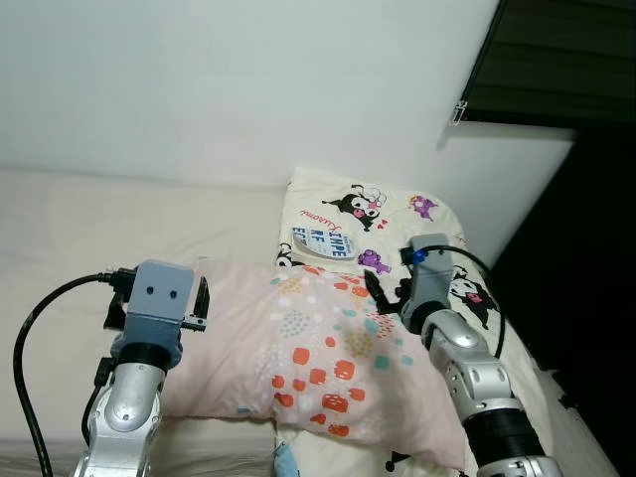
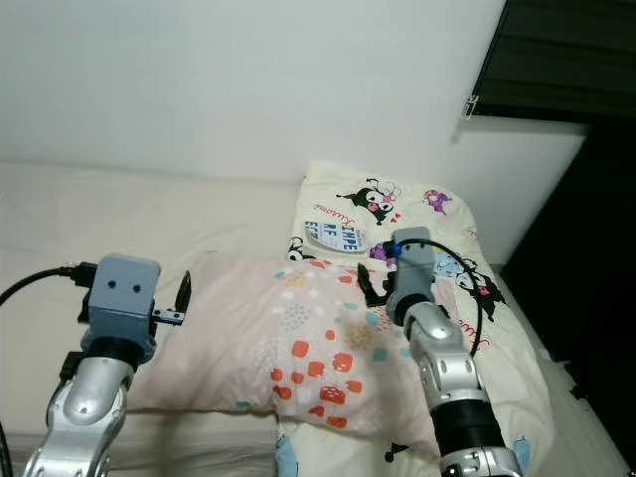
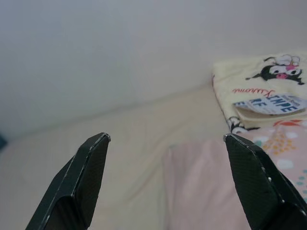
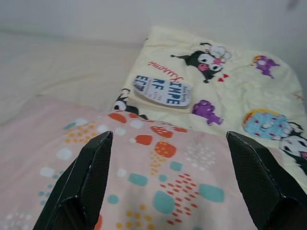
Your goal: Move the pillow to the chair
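Eye view: pillow [image 1: 318,348] lies center frame on the bed [image 1: 89,229], overlapping a cartoon-print blanket [image 1: 397,214]. Left claw [image 1: 202,296] at its left end, right claw [image 1: 383,295] over its upper right.
Left wrist: fingers [image 3: 86,177] spread wide, holding nothing, pillow corner between them.
Right wrist: fingers [image 4: 91,177] wide apart above pillow, released.

Pillows: one pink patterned pillow [image 1: 318,348] | Quilts: one cream cartoon-print quilt [image 1: 397,214] | Beds: one bed [image 1: 89,229] | Grippers: two, left gripper [image 3: 165,139] and right gripper [image 4: 168,136], each with two black fingers
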